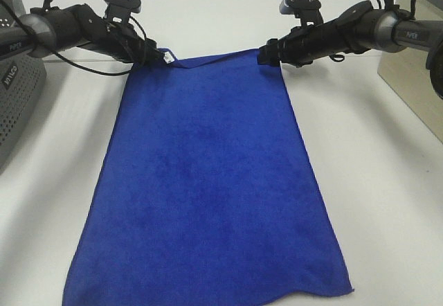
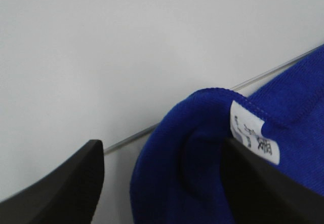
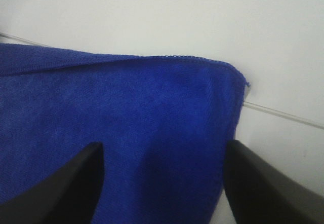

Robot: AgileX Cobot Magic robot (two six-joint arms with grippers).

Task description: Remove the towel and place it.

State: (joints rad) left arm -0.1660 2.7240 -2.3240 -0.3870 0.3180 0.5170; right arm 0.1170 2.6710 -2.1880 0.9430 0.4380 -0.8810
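Observation:
The royal-blue towel (image 1: 208, 181) lies spread flat on the white table, long side running from far to near. Its white label (image 2: 253, 138) sits at the far left corner. My left gripper (image 1: 156, 55) is at that corner, open; in the left wrist view the gripper (image 2: 167, 183) has the folded corner (image 2: 187, 158) lying between its fingers and leaning on one black finger (image 2: 268, 188). My right gripper (image 1: 270, 53) is at the far right corner, also open. In the right wrist view the gripper (image 3: 162, 183) straddles the flat towel corner (image 3: 167, 122) without pinching it.
A grey perforated basket (image 1: 17, 98) stands at the left edge of the table. A beige board (image 1: 415, 84) sits at the right edge. The towel's near edge reaches the bottom of the exterior view. Bare white table (image 1: 387, 202) flanks the towel.

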